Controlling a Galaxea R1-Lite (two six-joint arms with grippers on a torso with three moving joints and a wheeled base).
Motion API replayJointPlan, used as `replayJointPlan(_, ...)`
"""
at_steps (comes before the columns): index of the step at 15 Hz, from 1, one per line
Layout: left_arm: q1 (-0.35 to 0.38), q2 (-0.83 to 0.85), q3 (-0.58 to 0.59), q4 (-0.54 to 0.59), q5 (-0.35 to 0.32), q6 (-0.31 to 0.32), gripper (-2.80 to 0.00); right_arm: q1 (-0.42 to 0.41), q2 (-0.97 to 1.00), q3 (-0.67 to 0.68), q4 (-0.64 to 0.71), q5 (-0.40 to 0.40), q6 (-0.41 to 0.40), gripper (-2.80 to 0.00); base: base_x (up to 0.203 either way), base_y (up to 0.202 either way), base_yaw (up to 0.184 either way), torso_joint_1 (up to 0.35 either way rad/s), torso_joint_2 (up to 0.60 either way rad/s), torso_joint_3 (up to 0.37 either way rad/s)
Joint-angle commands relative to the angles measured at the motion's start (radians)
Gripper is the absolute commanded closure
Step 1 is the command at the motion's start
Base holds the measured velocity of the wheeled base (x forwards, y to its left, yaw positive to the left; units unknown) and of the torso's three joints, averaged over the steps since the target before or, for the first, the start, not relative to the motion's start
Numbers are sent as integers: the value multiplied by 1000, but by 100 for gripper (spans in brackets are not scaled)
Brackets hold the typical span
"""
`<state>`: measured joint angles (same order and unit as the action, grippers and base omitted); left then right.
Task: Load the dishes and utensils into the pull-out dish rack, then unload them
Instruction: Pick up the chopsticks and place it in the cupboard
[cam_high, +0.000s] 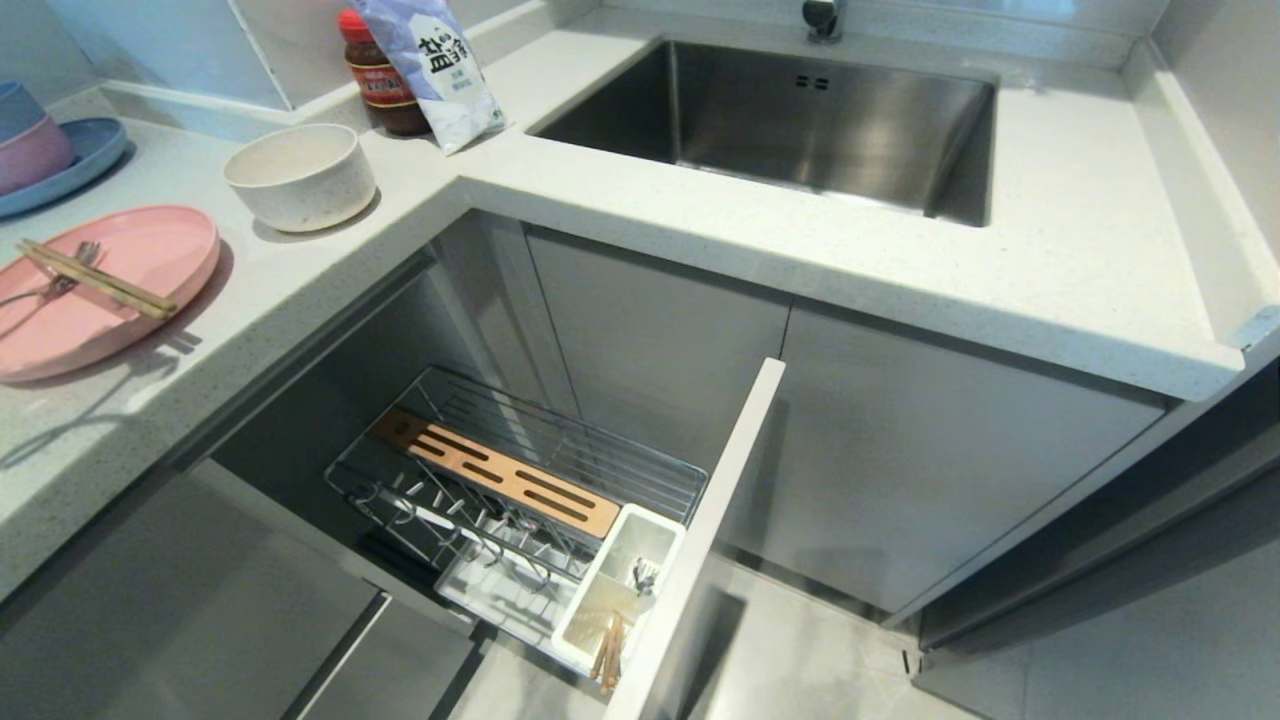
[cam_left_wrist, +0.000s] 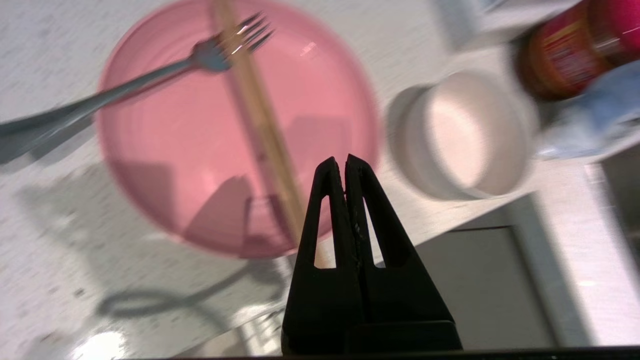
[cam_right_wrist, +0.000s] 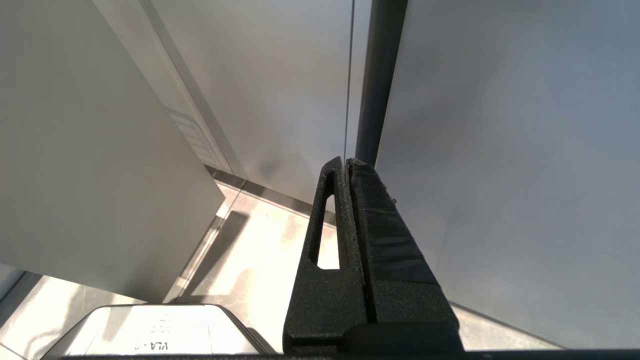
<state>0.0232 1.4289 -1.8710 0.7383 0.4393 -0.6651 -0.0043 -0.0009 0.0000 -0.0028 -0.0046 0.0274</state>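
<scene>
The plate (cam_high: 100, 290) is large, round, flat and pink, lying on the speckled pale worktop (cam_high: 700, 215) at its left end. Across it rest the chopsticks (cam_high: 95, 278), two light wooden sticks side by side, and the fork (cam_high: 60, 283), slim and silver, its tines on the plate under the chopsticks and its handle running off the rim. Just beside the plate, further along the worktop, stands the bowl (cam_high: 300, 175), cream-white, speckled, straight-walled and upright.

Below the worktop the rack (cam_high: 520, 480) is pulled out: a chrome wire basket with a slotted wooden strip (cam_high: 495, 472) along it, plate prongs beside the strip, a white cutlery holder (cam_high: 620, 590) at the front end, and a pale front panel (cam_high: 700, 540). A few wooden sticks and a small metal piece stand in the holder.

In the left wrist view, the left pincer (cam_left_wrist: 345, 160) hovers over the near rim of the plate (cam_left_wrist: 235, 125), clenched with fingertips pressed together and nothing between them; the chopsticks (cam_left_wrist: 260, 120), fork (cam_left_wrist: 150, 82) and bowl (cam_left_wrist: 460, 135) lie beneath and beyond it.

The right pincer (cam_right_wrist: 346, 162) is parked low, facing grey cabinet doors (cam_right_wrist: 500, 150), also clenched and empty.

A sink (cam_high: 800, 120), a red-capped jar (cam_high: 380, 75) and a white bag (cam_high: 435, 65) sit further back.
</scene>
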Motion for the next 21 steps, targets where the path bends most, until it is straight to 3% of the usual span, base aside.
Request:
replayJointPlan(1, 14, 76, -40, 105, 25, -5, 0, 1, -2, 2, 0, 0, 0, 0, 0, 0, 0, 0, 0, 0)
replayJointPlan(4, 71, 122, -47, 152, 32, 3, 0, 0, -2, 2, 0, 0, 0, 0, 0, 0, 0, 0, 0, 0)
replayJointPlan(16, 72, 162, -48, 176, 32, 5, 0, 0, -2, 2, 0, 0, 0, 0, 0, 0, 0, 0, 0, 0)
replayJointPlan(17, 72, 160, -49, 181, 32, 5, -280, 0, -2, 2, 0, 0, 0, 0, 0, 0, 0, 0, 0, 0)
replayJointPlan(21, 72, 155, -49, 176, 32, 5, -280, 0, -2, 2, 0, 0, 0, 0, 0, 0, 0, 0, 0, 0)
